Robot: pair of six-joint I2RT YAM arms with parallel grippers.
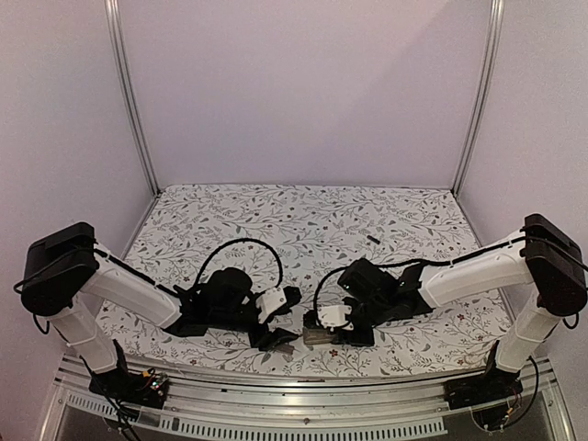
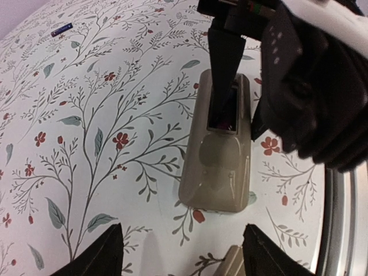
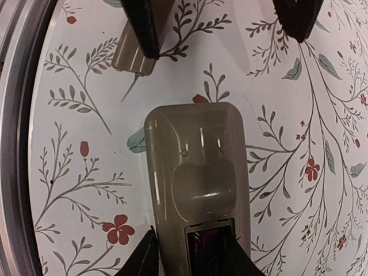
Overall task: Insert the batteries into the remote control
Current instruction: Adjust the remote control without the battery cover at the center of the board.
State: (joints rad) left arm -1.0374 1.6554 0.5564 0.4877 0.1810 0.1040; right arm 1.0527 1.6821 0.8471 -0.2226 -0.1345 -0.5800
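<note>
The remote control (image 1: 319, 336) lies back up near the front edge, its tan-grey back (image 2: 217, 167) (image 3: 198, 167) showing an uncovered battery recess. One dark battery (image 3: 208, 248) lies inside that recess. A second battery (image 1: 374, 239) (image 2: 61, 30) lies far back on the table. My right gripper (image 3: 190, 244) (image 1: 326, 323) is open at the recess end. One of its fingers (image 2: 224, 63) reaches into the recess and the other stands outside the remote's side. My left gripper (image 2: 187, 259) (image 1: 280, 333) hovers open just past the remote's other end, holding nothing.
The separate tan-grey cover strip (image 2: 230, 265) (image 3: 130, 54) (image 1: 286, 348) lies beside the remote, under my left gripper. The metal rail (image 1: 294, 390) of the table's front edge runs close by. The floral cloth (image 1: 303, 220) covers the table.
</note>
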